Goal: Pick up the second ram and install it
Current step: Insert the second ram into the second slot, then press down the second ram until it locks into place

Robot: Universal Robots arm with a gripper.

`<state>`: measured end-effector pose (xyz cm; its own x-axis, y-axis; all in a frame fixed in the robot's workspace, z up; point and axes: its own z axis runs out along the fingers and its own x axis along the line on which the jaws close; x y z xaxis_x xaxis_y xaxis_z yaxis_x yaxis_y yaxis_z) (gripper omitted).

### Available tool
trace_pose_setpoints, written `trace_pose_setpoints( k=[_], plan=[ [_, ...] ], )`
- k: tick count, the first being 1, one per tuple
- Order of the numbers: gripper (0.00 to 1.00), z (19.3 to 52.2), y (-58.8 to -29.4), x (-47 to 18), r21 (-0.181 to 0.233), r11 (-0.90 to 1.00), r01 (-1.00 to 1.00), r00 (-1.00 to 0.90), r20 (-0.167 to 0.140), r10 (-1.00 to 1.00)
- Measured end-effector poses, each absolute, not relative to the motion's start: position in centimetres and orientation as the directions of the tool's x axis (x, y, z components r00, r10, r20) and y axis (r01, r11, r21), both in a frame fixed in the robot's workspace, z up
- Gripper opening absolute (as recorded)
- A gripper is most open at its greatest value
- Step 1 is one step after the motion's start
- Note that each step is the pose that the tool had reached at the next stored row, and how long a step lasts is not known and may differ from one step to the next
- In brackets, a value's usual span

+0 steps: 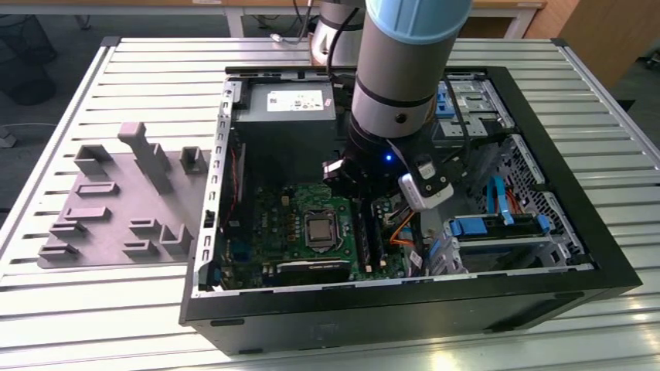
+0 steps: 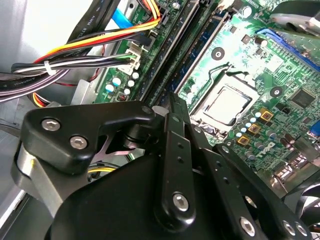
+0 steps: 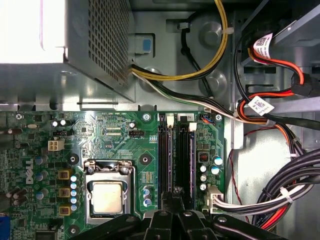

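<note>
I hold the gripper (image 3: 172, 200) low over the memory slots (image 3: 176, 155), its fingers closed together; whether they pinch the second ram I cannot tell. I judge vertical alignment with the slot critical before pressing.

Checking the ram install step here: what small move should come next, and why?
Probably a short, straight press downward. In the first wrist view the end effector sits right over one end of the long black memory slots, beside the processor socket. I cannot tell whether a stick is fully seated there, so keep it gentle.
</note>
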<state>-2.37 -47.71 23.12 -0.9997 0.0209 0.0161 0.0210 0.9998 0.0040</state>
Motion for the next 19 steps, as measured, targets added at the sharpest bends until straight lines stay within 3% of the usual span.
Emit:
trace_pose_setpoints(
  k=[19],
  plan=[
    [0.11,21.6,-47.7,-2.3,0.003,1.000,0.021,-1.000,0.017,0.021]
  ],
)
